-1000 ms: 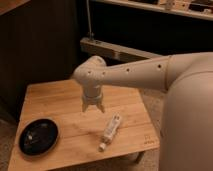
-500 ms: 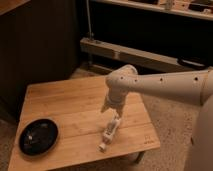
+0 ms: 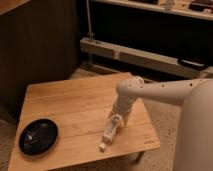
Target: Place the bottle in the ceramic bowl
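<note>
There is only one camera, set high and looking steeply down and forward over the wooden table [image 3: 70, 105], near enough that the tabletop fills the lower half. The robot's pale arm [image 3: 165, 90] stretches in from the right edge, bulking large close to the lens. The gripper [image 3: 120, 119] sits low over the table's right part, at the upper end of the bottle [image 3: 109, 132]. A dark rack [image 3: 140, 55] closes the background.
</note>
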Controlling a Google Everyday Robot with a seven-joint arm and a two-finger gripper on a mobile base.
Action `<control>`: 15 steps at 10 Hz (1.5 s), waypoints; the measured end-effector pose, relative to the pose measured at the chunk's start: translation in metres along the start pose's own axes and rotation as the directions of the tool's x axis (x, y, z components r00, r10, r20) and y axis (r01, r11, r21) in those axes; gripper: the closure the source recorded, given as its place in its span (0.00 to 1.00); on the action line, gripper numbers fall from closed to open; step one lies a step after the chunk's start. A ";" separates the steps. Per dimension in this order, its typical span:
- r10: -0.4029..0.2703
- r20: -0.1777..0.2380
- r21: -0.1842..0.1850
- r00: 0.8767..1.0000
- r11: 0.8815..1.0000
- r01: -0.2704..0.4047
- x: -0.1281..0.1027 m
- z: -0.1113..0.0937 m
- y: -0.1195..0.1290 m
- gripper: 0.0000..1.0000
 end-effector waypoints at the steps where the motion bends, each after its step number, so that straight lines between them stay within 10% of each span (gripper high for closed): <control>1: 0.017 -0.021 0.007 1.000 1.000 -0.017 0.000 0.013 -0.003 0.35; 3: 0.033 -0.047 0.012 0.998 0.999 -0.033 -0.001 0.028 -0.006 0.39; 8: 0.010 -0.093 -0.006 0.996 1.000 -0.010 -0.001 0.034 0.005 0.87; 12: -0.075 -0.108 -0.164 0.991 0.985 0.056 0.002 -0.006 0.051 1.00; 15: -0.220 -0.080 -0.310 0.972 0.932 0.185 0.009 -0.046 0.119 1.00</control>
